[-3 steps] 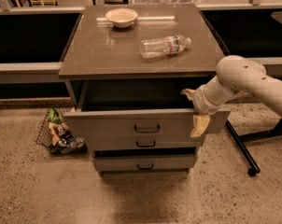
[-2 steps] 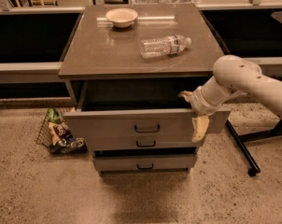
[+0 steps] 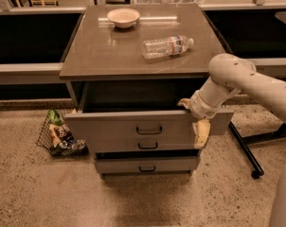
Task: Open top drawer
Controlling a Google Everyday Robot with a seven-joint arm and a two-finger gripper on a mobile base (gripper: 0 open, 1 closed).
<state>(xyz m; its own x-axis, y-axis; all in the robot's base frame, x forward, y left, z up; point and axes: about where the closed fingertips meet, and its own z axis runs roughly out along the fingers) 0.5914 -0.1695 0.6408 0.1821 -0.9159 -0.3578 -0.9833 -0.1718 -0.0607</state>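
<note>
The top drawer is the widest grey front with a small black loop handle. It stands pulled out from the cabinet, its dark inside showing. My gripper is at the drawer's upper right corner. One fingertip rests over the drawer's rim and the other, yellowish finger hangs down in front of the drawer face. The fingers are spread apart and hold nothing. The mid-sized drawer and the smallest drawer sit below it.
On the cabinet top lie a pale bowl and a plastic bottle on its side. A wire basket of snacks stands on the floor at left. A black chair leg with a wheel is at right.
My gripper has shifted slightly left and down along the drawer's right corner. The drawer has not visibly moved.
</note>
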